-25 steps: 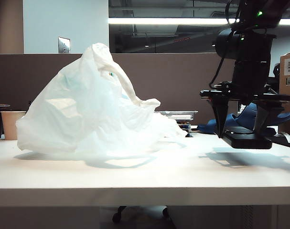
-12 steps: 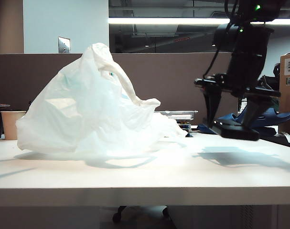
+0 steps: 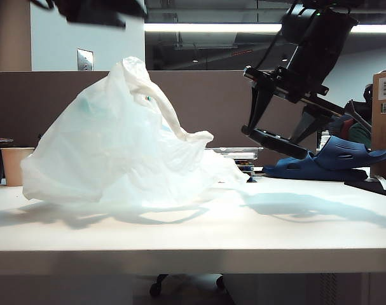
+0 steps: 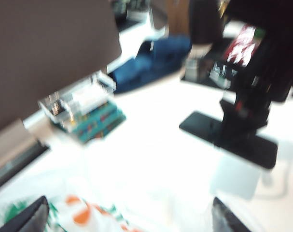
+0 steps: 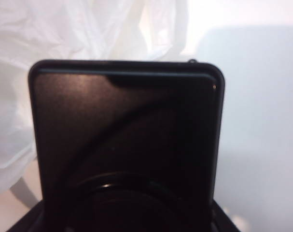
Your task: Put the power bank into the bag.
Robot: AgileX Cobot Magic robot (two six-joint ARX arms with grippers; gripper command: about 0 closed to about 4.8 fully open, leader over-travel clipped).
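While held clear above the table (image 3: 199,244), the power bank (image 3: 274,143) reads as a flat black slab with rounded corners, tilted, its high end toward the bag (image 3: 126,146). Right gripper (image 3: 278,124) is clamped across it, right of the crumpled white bag. Left gripper (image 4: 127,218) hangs above the bag, fingertips (image 4: 28,220) wide apart, holding nothing.

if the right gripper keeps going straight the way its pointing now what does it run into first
Probably the bag. The right gripper, shut on the power bank, angles down toward the left, where the bag's low crumpled edge lies. Its wrist view shows white plastic beyond the power bank's tip. Depth is unclear; it might meet the table first.
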